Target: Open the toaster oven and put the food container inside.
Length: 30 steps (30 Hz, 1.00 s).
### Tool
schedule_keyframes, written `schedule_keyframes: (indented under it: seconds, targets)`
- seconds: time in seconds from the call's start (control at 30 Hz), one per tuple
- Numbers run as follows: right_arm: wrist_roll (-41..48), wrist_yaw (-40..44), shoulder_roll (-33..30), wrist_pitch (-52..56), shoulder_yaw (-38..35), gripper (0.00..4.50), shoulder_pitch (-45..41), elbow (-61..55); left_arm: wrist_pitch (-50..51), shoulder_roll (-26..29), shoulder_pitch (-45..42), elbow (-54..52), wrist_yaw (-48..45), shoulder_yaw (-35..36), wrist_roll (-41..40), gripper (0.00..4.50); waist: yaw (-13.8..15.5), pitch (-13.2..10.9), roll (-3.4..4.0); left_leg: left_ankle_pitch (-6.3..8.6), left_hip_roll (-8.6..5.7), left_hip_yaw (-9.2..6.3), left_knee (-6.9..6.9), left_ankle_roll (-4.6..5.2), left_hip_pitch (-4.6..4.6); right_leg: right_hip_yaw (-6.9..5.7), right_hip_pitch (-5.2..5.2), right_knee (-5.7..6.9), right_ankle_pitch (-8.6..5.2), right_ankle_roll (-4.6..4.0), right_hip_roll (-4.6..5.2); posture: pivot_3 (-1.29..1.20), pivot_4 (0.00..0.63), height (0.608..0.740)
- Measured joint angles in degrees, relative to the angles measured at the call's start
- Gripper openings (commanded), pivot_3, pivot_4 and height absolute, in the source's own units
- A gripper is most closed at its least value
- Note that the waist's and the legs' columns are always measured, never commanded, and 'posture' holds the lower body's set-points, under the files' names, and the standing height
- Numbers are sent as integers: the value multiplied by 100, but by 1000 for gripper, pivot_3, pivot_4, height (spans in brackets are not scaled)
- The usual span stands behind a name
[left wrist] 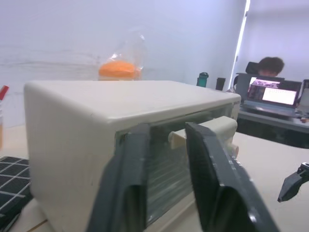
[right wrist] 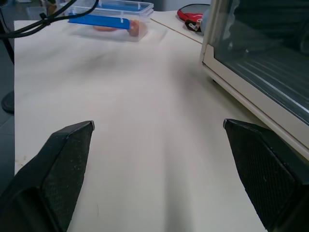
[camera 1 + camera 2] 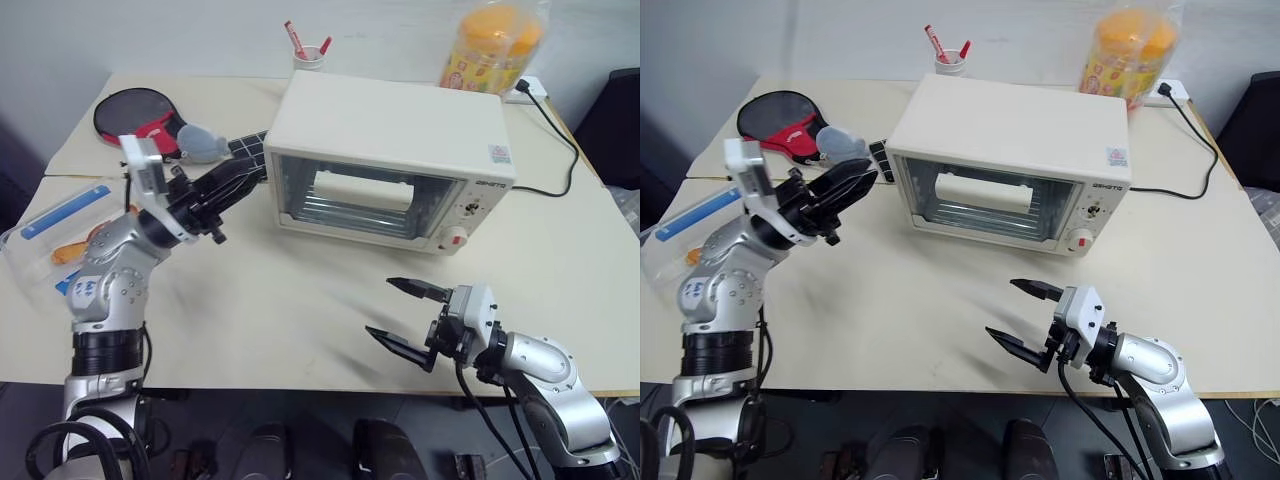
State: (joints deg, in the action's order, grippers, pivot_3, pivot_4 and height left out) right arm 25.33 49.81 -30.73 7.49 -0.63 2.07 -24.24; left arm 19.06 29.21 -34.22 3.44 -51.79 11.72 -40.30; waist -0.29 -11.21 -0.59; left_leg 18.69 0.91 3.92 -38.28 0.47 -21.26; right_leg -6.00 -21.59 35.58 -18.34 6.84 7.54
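The cream-white toaster oven (image 3: pixel 390 130) stands at the middle back of the table, its glass door closed and the white bar handle (image 3: pixel 365 190) across it. The food container (image 3: pixel 60 225), clear with blue clips and orange pieces inside, lies at the table's left edge, partly behind my left arm. My left gripper (image 3: pixel 250 170) is raised beside the oven's left front corner, its fingers (image 1: pixel 130 164) drawn close with only a narrow gap and nothing between them. My right gripper (image 3: pixel 380 307) hovers wide open over the table in front of the oven, empty.
A red and black paddle (image 3: pixel 140 115) lies at the back left. A cup of pens (image 3: pixel 310 55) and a tall orange snack jar (image 3: pixel 495 45) stand behind the oven. A black cord (image 3: pixel 560 140) runs along its right side. A person (image 1: pixel 270 65) sits at a far desk.
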Motion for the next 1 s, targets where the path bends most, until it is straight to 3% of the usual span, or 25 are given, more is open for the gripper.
schedule_keyframes:
  seconds: [0.07, 0.17, 0.53, 0.87, 1.0]
  targets:
    - [65, -143, 97, 28, -70, 4500, -39, 0, 74, 36, 91, -60, -154, -4, -24, 40, -8, 0, 0, -3, 4, -2, 3, -5, 4, 0, -1, 2, 0, 0, -4, 0, 150, 740]
    - [261, -509, 258, 199, -282, 4500, -217, -1, 273, 138, 497, -165, -119, 125, -70, 639, 5, 0, 0, -5, 25, -5, -2, -7, 4, 2, -1, 7, 0, 0, -2, 0, 150, 740]
    - [458, -1060, 407, 604, -475, 4500, -1475, 268, 498, 254, 1580, -1144, 75, 373, -155, 3909, 24, -1, -1, -4, 20, -14, -1, -4, -2, 1, 0, 3, 0, 0, 6, 0, 150, 740]
    - [372, -743, 581, 197, -357, 4500, -1684, 665, 441, 139, 1724, -1249, 148, 333, -153, 3909, 23, -1, 0, -5, 20, -12, 2, -2, -2, 1, 0, 3, 0, 0, 5, 0, 150, 740]
    - [271, -456, 489, 52, -177, 4500, -1368, 535, 410, 88, 1719, -1192, 238, 351, -143, 3909, 25, -1, -1, -5, 20, -11, 2, -2, -2, 1, 0, 2, 0, 0, 5, 0, 150, 740]
